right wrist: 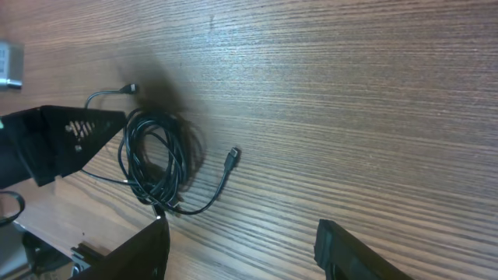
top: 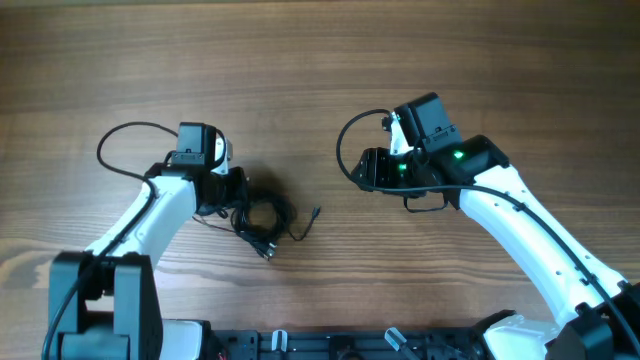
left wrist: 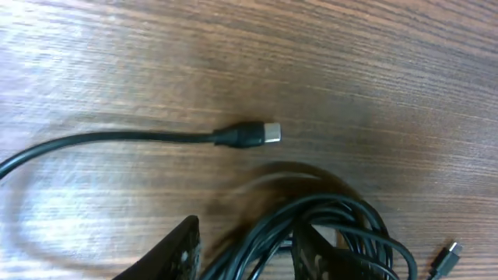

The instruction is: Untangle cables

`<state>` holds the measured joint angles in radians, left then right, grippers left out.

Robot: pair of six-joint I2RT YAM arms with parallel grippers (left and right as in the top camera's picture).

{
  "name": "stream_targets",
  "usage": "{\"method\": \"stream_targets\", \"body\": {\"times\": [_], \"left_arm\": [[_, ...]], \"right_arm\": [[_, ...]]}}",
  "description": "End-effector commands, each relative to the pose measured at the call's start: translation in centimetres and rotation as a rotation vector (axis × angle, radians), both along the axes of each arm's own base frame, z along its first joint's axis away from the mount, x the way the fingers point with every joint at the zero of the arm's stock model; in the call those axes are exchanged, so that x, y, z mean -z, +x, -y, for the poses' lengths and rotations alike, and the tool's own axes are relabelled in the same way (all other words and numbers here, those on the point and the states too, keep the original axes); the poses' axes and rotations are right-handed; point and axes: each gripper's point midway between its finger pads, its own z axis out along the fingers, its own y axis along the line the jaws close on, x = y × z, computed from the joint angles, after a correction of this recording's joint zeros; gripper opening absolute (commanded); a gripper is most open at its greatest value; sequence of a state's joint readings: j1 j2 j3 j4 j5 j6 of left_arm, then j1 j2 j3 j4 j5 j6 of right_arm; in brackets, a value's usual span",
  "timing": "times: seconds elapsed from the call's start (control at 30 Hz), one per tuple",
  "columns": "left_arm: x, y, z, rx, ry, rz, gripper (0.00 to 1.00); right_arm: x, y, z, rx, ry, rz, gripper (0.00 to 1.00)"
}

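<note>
The cables are thin black cords coiled in a loose bundle on the wooden table. My left gripper is at the bundle's left edge. In the left wrist view its fingers are apart with several strands of the bundle running between them. A loose cord ends in a silver-tipped plug ahead of the fingers. A small plug trails to the right of the bundle. My right gripper is open and empty, well to the right; its view shows the bundle far from its fingers.
Thicker black arm cables loop beside the left arm and around the right wrist. The wooden table extends behind both arms. A dark rail runs along the front edge.
</note>
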<state>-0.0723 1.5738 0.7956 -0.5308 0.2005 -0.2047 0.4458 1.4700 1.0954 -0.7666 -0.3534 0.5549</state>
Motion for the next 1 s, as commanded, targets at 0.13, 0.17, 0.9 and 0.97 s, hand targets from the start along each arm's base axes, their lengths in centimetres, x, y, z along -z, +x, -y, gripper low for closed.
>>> {"method": "stream_targets", "body": {"times": [0.13,0.17,0.9,0.97], "left_arm": [[2.4,-0.3,0.6,0.075,-0.007,-0.036,0.31],[2.6,-0.3,0.5,0.075,-0.007,-0.043,0.27],[1.4,-0.4,2.2,0.273,-0.067,-0.041,0.41],[2.3,-1.3,2.1,0.273,-0.068,-0.070,0.39]], "right_arm": [[0.3,0.2,0.4,-0.016,-0.025,0.018,0.62],[0.3,0.3,0.3,-0.016,-0.025,0.018,0.62],[0.3,0.2,0.2,-0.039,-0.024,0.027,0.63],[0.3,0.2,0.3,-0.040,-0.024,0.026,0.63]]}}
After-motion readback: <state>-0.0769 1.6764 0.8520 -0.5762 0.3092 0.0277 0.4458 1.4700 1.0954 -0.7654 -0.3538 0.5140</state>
